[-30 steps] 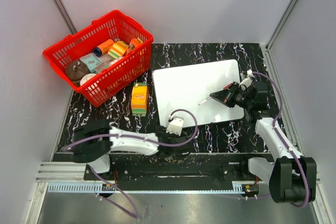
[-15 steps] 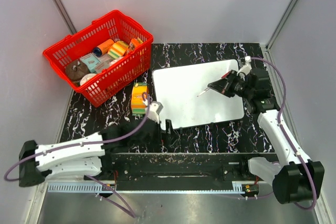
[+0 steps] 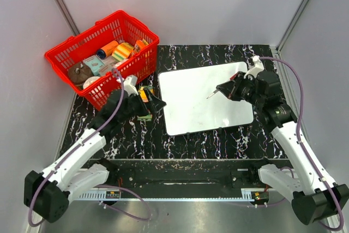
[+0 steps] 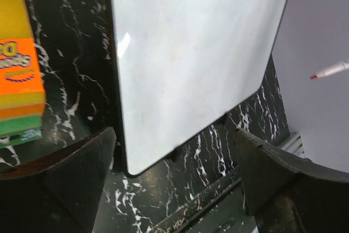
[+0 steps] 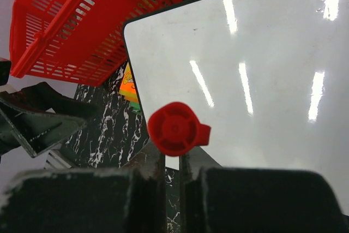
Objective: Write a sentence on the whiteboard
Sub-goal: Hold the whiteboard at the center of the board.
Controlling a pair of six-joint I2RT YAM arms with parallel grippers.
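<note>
**Workcell state: whiteboard flat, pen held over it**

Far left, at 10 o'clock, a red plastic lattice basket (image 3: 103,58) holds mixed packaged goods. Just beside its 4 o'clock corner lies a rectangular sponge pack (image 3: 143,92) in orange, yellow and green bands. The left gripper (image 3: 147,102) hovers over this pack with its jaws spread wide and nothing between them.

The whiteboard (image 3: 204,96) lies flat on the black, white-veined tabletop (image 3: 218,145), at centre. Its long axis runs from 9 o'clock to 3 o'clock, with the right end turned slightly toward 2 o'clock. It is a glossy white rectangle with rounded corners and a thin dark rim.

The right gripper (image 3: 226,91) pinches a slim white pen (image 3: 212,95) whose tip points toward 8 o'clock over the board. Contact with the board cannot be told.

View differences:
- The left wrist view shows the board's near rounded corner and the pen's red tip against the grey wall.
- The right wrist view shows the pen end-on as a round red end, with strip reflections on the board.
</note>
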